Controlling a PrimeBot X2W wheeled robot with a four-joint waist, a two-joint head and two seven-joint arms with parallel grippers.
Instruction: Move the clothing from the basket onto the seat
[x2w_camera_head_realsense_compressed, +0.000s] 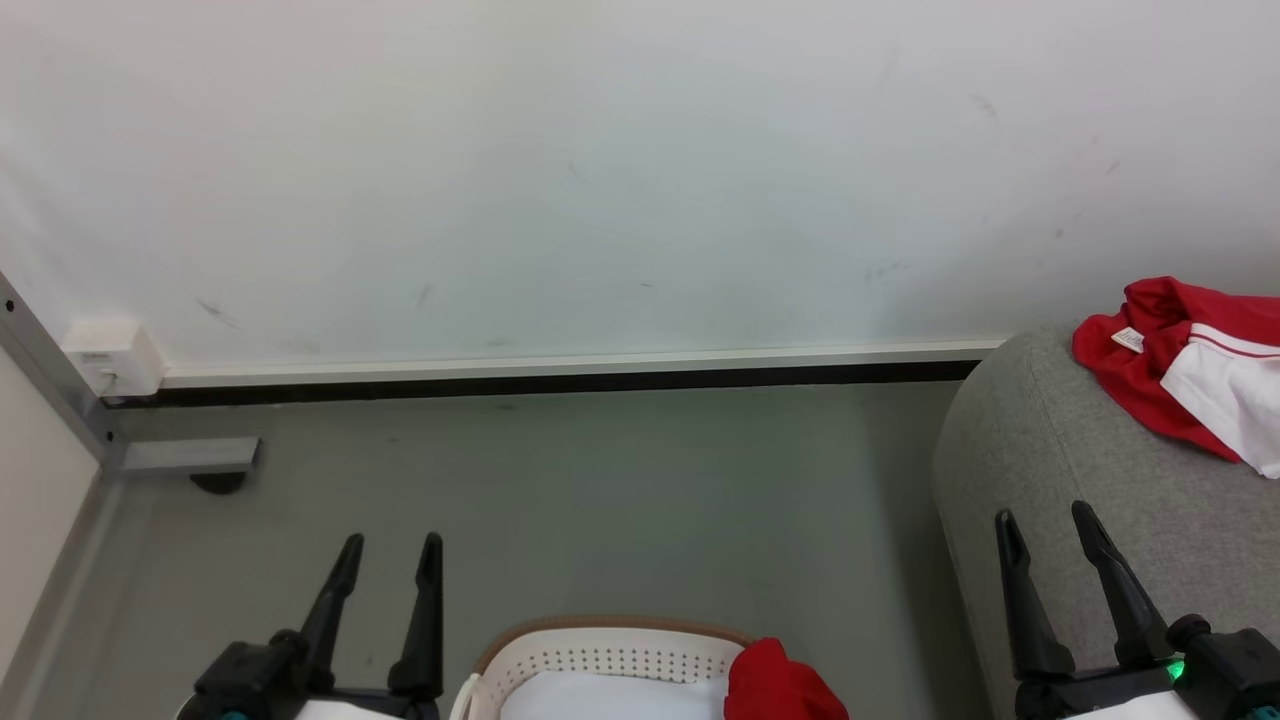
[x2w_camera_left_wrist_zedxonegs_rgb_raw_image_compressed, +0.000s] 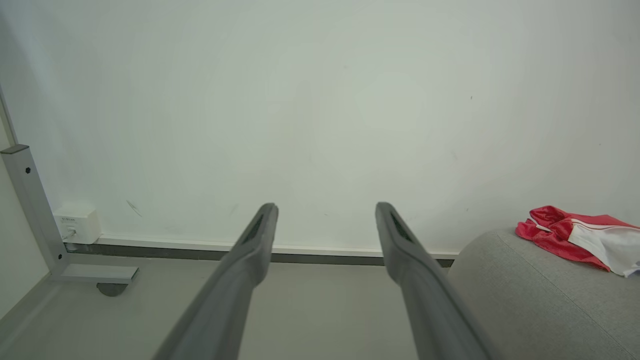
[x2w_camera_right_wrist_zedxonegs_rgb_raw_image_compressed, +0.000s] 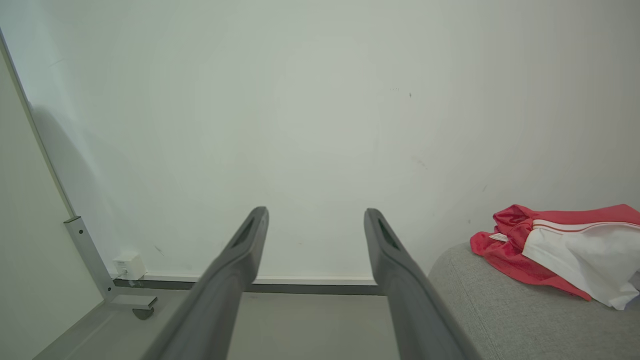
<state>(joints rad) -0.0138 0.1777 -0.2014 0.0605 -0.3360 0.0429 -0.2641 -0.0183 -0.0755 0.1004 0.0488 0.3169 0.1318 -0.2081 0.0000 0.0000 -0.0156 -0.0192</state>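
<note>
Mostly facing a pale wall (x2w_camera_head_realsense_compressed: 600, 180), scuffed here and there, and meeting below it a grey floor (x2w_camera_head_realsense_compressed: 600, 500) along a dark skirting strip (x2w_camera_head_realsense_compressed: 560, 381). Finding the seat (x2w_camera_head_realsense_compressed: 1100, 480) at the right, grey and woven, rounding off toward the floor. Finding the basket (x2w_camera_head_realsense_compressed: 600, 655) at the bottom edge of the head view, between the two arms and just left of the seat, cream and perforated under a brown rim, cradling a pale white sheet (x2w_camera_head_realsense_compressed: 610, 700) and, against its right side, a red bundle (x2w_camera_head_realsense_compressed: 780, 685) of clothing poking above the rim. Seeing a red-and-white garment (x2w_camera_head_realsense_compressed: 1160, 350) lying crumpled on top of the seat, well apart from the basket, white panel edged with thin red piping. Raising the left gripper (x2w_camera_head_realsense_compressed: 392, 545) at lower left, beside the basket, fingers spread wide, gripping nothing, touching nothing. Raising the right gripper (x2w_camera_head_realsense_compressed: 1045, 515) at lower right, before the seat's rounded end, gaping just as wide and just as empty. Getting the basket and its load from the head view; getting from both wrist views the spread fingers aiming at the wall, with the garment on the seat off to the right, looming larger in the right wrist view. Picking out at far left a grey metal leg (x2w_camera_head_realsense_compressed: 55, 370) with a flat foot (x2w_camera_head_realsense_compressed: 190, 455) and dark caster (x2w_camera_head_realsense_compressed: 218, 484), then a small white socket box (x2w_camera_head_realsense_compressed: 110, 355), and, smallest, the white label (x2w_camera_head_realsense_compressed: 1128, 340) on the garment's red part.
</note>
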